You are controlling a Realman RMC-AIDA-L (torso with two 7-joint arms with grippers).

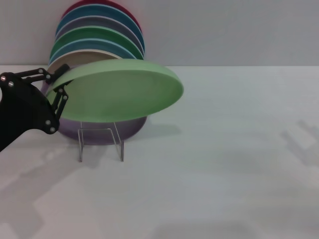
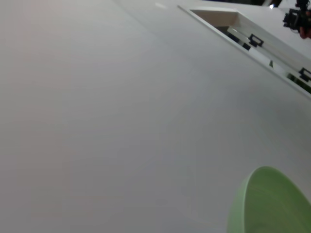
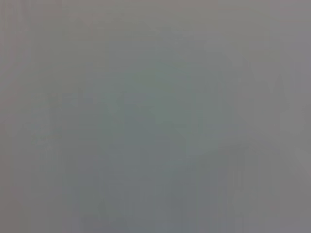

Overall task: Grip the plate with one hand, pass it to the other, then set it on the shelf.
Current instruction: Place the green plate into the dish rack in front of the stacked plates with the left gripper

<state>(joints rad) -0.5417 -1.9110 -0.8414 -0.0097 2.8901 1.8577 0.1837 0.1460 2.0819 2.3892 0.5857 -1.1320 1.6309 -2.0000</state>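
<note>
Item: round, pale mint-green matte plastic plate with a shallow raised rim (image 1: 122,89), held clear of the table, tilted, its far edge lifted and its hollow inner face turned toward the head camera. Holder: black two-finger left gripper (image 1: 56,87), jaws clamped on the plate's rim, one finger (image 1: 37,75) over the upper face, the other below; the whole disc hangs outward from the jaws toward the robot's right. Just below and beyond the jaws: small clear see-through plate rack with a thin upright wire frame (image 1: 100,142), already carrying a lilac plate (image 1: 107,129) that leans against it. Behind the jaws, further back: a row of upright plates (image 1: 99,30) in beige, green, blue, teal and crimson, resting near the wall. Support: white table (image 1: 224,169). Right gripper: not seen in any view; its wrist camera shows only a blank grey field. Left wrist view shows a sliver of the same plate's edge (image 2: 272,204) over bare table. Step judged in hand: bringing the plate down to the rack. Handling note: the grip is at one edge only, so the plate is likely to swing or slip; keep the jaws tight, move slowly, and lower the plate into the rack, well clear of the stacked plates.
</note>
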